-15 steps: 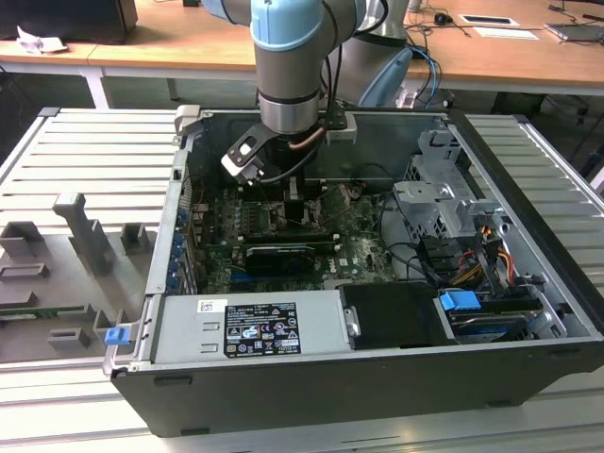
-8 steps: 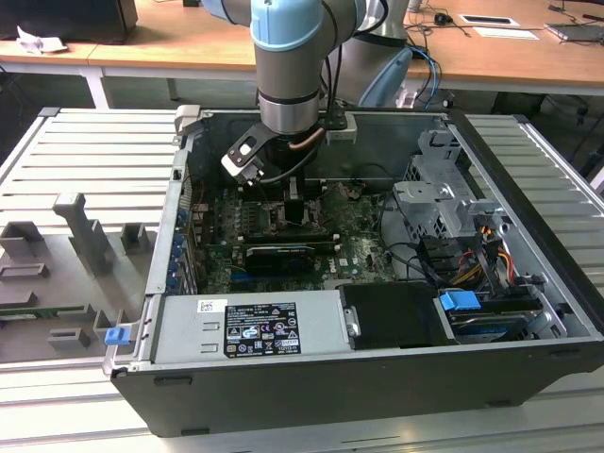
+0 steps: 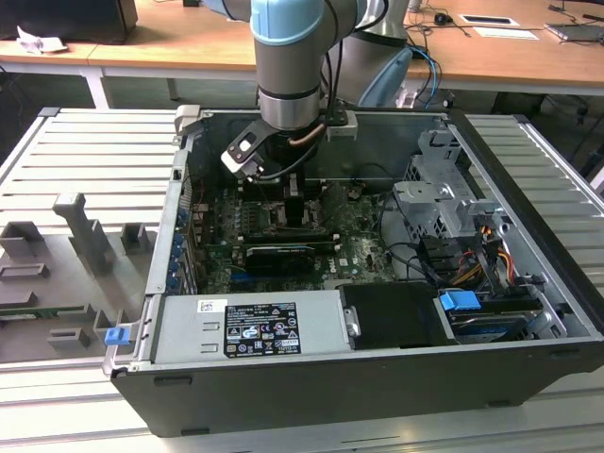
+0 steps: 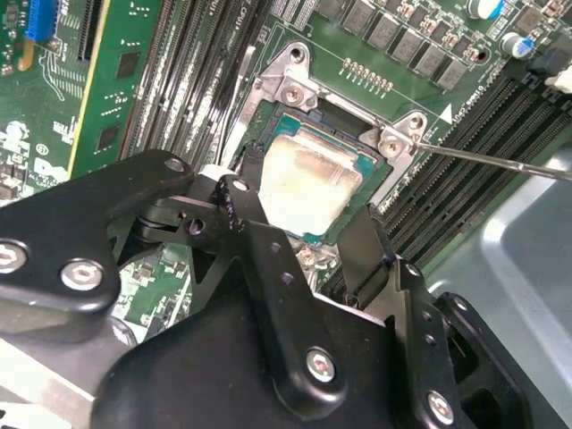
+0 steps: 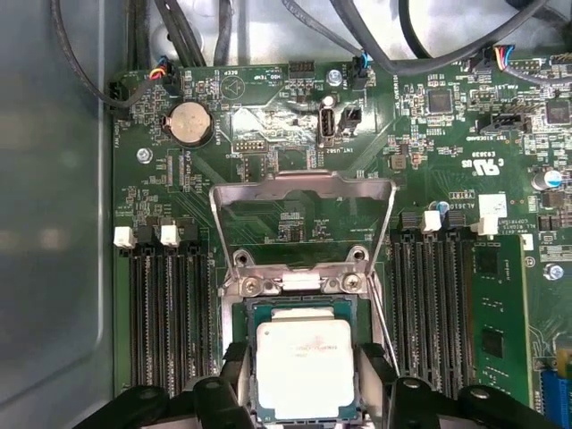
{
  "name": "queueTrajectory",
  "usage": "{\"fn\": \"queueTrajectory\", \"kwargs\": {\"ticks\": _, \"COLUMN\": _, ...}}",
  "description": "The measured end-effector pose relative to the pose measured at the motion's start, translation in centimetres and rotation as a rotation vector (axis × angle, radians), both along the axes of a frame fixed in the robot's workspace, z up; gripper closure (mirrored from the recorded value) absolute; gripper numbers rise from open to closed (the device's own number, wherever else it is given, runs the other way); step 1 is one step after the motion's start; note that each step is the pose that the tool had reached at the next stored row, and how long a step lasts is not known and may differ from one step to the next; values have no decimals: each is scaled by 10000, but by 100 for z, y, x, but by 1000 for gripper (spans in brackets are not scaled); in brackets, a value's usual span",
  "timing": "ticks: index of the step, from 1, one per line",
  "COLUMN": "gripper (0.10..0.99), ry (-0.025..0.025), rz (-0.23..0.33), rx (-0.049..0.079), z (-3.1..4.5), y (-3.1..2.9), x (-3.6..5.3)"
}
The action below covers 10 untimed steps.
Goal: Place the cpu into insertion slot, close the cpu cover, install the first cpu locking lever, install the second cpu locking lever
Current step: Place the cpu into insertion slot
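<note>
Top of the cpu (image 5: 304, 365) is pale metal, dull, with a smeared, blotchy film (plainest in the second wrist view). Noted on the cpu cover (image 5: 304, 185): bare silver-grey sheet metal, satin finish. On the gripper (image 4: 302, 213), matt black links with bright metal screw heads. The motherboard (image 5: 286, 125) is green lacquered board with a slight sheen; its memory slots (image 5: 170, 322) are black plastic with white plastic clips. The case (image 3: 377, 387) shell is dark and matt. The desk (image 3: 189, 42) top is smooth, wood-look.

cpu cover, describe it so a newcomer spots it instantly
On the green motherboard, find the pale square cpu between two banks of long black memory slots. The cpu cover is hinged at the chip's edge: a thin silver frame, standing open, with one large square window.
</note>
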<state>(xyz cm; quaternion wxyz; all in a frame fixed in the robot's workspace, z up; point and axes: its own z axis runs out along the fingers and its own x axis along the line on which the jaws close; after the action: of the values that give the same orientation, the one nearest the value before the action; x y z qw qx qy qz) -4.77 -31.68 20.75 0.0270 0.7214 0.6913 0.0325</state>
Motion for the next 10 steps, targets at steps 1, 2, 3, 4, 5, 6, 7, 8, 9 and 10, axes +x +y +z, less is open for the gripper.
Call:
{"fn": "queueTrajectory", "kwargs": {"ticks": 1, "gripper": 482, "ry": 0, "rz": 0, "rx": 0, "z": 14, "y": 0, "x": 0}}
{"fn": "queueTrajectory", "kwargs": {"ticks": 2, "gripper": 498, "ry": 3, "rz": 0, "rx": 0, "z": 25, "y": 0, "x": 1}}
{"fn": "queueTrajectory", "kwargs": {"ticks": 3, "gripper": 565, "ry": 11, "rz": 1, "rx": 2, "z": 28, "y": 0, "x": 5}}
{"fn": "queueTrajectory", "kwargs": {"ticks": 4, "gripper": 565, "ry": 22, "rz": -1, "rx": 0, "z": 32, "y": 0, "x": 6}}
{"fn": "queueTrajectory", "kwargs": {"ticks": 5, "gripper": 627, "ry": 31, "rz": -2, "rx": 0, "z": 35, "y": 0, "x": 8}}
{"fn": "queueTrajectory", "kwargs": {"ticks": 6, "gripper": 745, "ry": 42, "rz": -2, "rx": -1, "z": 38, "y": 0, "x": 11}}
{"fn": "queueTrajectory", "kwargs": {"ticks": 7, "gripper": 745, "ry": 55, "rz": -2, "rx": 0, "z": 42, "y": 0, "x": 14}}
{"fn": "queueTrajectory", "kwargs": {"ticks": 8, "gripper": 808, "ry": 65, "rz": -2, "rx": -1, "z": 46, "y": 0, "x": 16}}
{"fn": "queueTrajectory", "kwargs": {"ticks": 9, "gripper": 808, "ry": 71, "rz": -3, "rx": -2, "z": 50, "y": 0, "x": 17}}
{"fn": "queueTrajectory", "kwargs": {"ticks": 10, "gripper": 867, "ry": 71, "rz": -4, "rx": 1, "z": 53, "y": 0, "x": 17}}
